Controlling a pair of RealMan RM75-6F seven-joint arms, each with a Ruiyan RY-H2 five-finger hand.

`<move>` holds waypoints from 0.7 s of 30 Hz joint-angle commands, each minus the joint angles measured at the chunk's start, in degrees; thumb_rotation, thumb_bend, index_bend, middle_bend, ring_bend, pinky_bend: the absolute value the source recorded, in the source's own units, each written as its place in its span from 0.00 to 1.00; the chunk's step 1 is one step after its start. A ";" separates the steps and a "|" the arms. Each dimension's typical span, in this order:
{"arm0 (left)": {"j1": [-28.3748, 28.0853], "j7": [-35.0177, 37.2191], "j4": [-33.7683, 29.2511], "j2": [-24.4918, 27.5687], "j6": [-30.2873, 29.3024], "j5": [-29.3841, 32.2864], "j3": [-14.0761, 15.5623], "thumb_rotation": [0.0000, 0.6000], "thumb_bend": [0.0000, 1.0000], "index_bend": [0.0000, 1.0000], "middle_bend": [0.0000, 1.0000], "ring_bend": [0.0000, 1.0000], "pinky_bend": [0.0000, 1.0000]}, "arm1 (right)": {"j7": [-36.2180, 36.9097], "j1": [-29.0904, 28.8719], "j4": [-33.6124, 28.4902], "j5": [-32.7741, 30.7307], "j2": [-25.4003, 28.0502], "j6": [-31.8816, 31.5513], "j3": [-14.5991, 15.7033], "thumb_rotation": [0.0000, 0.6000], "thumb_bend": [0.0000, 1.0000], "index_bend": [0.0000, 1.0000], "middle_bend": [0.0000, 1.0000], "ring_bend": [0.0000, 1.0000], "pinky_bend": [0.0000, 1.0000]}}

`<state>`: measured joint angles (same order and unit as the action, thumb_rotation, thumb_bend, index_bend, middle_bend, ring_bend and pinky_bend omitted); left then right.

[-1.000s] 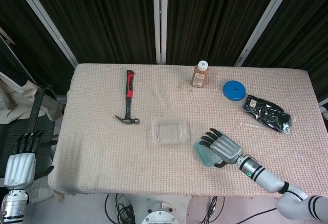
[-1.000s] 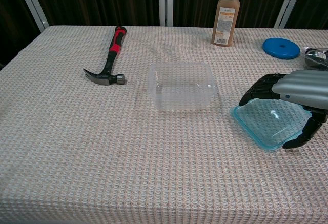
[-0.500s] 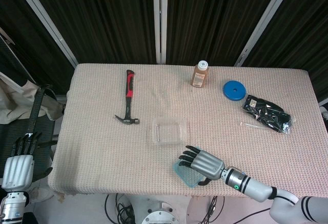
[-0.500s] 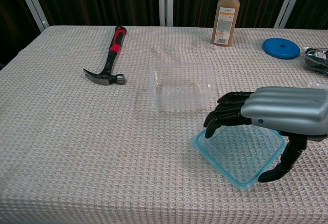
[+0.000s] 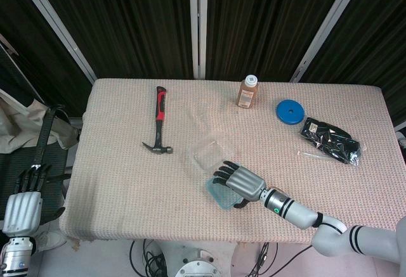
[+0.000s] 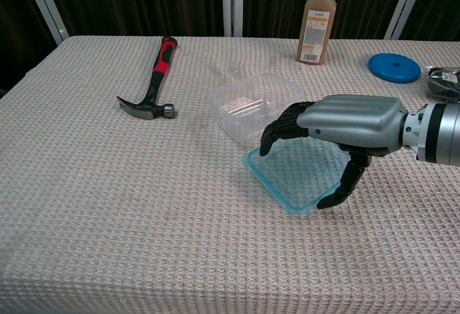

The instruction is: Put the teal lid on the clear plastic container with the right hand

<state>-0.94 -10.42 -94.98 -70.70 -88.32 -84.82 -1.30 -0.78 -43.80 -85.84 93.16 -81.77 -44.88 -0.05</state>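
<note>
My right hand [image 6: 338,131] [image 5: 238,180] holds the teal-rimmed clear lid [image 6: 295,174] [image 5: 220,194] between its fingers above and its thumb below, just above the cloth. The lid hangs at the near right corner of the clear plastic container [image 6: 248,102] [image 5: 206,155], which sits askew with that side pushed up. The lid overlaps the container's near edge. My left hand [image 5: 22,201] hangs off the table's left side, fingers apart and holding nothing.
A red-handled hammer [image 6: 152,80] lies at the left. A brown bottle [image 6: 316,23] stands at the back, with a blue disc [image 6: 394,67] to its right. A black bag [image 5: 330,139] lies at the far right in the head view.
My right hand has carried the lid left and toward the container, from the near right of the table. The container has been nudged and now sits turned and tilted.
</note>
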 commanded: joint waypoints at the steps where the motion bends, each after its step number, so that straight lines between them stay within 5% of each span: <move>1: 0.10 0.20 0.09 0.01 -0.13 0.04 -0.03 1.00 0.00 0.06 0.04 0.00 0.00 | 0.37 0.37 -2.23 0.29 2.36 -0.84 0.72 1.00 0.29 0.23 0.39 0.11 0.00; 6: 0.09 0.55 0.30 0.11 0.06 0.24 -0.11 1.00 0.00 0.06 0.04 0.00 0.00 | 1.10 2.01 -10.27 2.91 10.55 -5.46 2.44 1.00 0.30 0.23 0.39 0.11 0.00; 11: -0.34 0.53 0.30 0.13 0.38 -0.13 -0.29 1.00 0.00 0.06 0.04 0.00 0.00 | -0.48 0.81 -15.17 1.61 16.23 -6.56 -0.61 1.00 0.30 0.23 0.39 0.11 0.00; 21: 0.09 -1.86 -2.18 0.51 0.22 1.06 -0.34 1.00 0.00 0.06 0.04 0.00 0.00 | -4.42 -11.83 -7.78 -6.57 12.61 9.07 -8.10 1.00 0.30 0.23 0.39 0.11 0.00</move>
<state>-0.93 -11.94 -96.83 -70.23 -88.16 -84.02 -1.64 -4.45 -52.10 -97.48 88.64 -66.64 -39.65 -6.23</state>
